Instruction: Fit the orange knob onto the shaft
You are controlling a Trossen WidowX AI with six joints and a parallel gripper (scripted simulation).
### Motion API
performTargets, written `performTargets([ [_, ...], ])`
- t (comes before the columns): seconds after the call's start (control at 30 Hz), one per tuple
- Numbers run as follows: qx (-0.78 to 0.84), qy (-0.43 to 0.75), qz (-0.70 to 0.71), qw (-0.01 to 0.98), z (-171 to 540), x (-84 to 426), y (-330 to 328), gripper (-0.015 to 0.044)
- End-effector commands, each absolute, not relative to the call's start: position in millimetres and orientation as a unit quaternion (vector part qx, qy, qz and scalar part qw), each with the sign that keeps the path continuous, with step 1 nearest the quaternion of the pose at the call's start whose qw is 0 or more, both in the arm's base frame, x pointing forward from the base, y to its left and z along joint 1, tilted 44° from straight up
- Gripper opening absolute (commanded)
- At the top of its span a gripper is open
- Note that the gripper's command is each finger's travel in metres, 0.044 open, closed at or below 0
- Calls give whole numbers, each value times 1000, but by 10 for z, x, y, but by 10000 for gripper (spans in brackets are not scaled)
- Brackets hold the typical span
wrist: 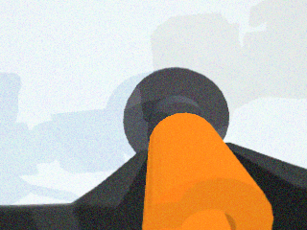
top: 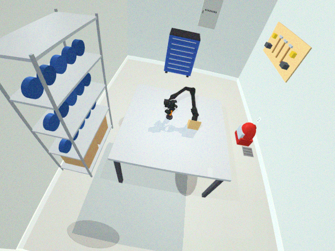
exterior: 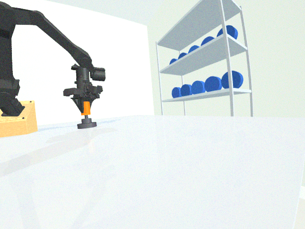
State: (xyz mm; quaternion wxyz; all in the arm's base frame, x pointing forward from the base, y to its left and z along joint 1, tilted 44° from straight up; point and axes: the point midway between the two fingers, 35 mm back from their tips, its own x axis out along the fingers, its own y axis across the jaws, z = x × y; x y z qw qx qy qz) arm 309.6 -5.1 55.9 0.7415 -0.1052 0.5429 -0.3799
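Note:
The orange knob (top: 170,113) (exterior: 86,108) (wrist: 201,163) is upright between the fingers of my gripper (top: 169,112) (exterior: 86,109), which is shut on it. The dark round pedestal (top: 169,117) (exterior: 86,125) (wrist: 176,82) stands on the table below the knob. In the exterior view a short length of the dark shaft (exterior: 86,116) shows between the knob's lower end and the pedestal's raised centre, so the knob is above the pedestal, not down on it. Whether the shaft's tip is inside the hole cannot be told. The shaft's flat side is hidden.
The arm's wooden base block (top: 194,124) (exterior: 15,127) sits on the white table (top: 162,151) (exterior: 184,160) beside the pedestal. A shelf rack with blue round items, a blue drawer cabinet (top: 181,51) and a red object (top: 246,134) stand away from the table.

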Motion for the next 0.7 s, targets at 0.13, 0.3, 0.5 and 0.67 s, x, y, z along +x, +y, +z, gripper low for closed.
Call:
performTargets([
  [0.13,-88,532,-393,745,557,3102,-57,0],
  [0.3,-92,534,-391,744,556,3102,-57,0],
  [0.5,-113,545,-375,741,554,3103,-59,0],
  [0.67,-102,539,-383,743,552,3106,-65,0],
])
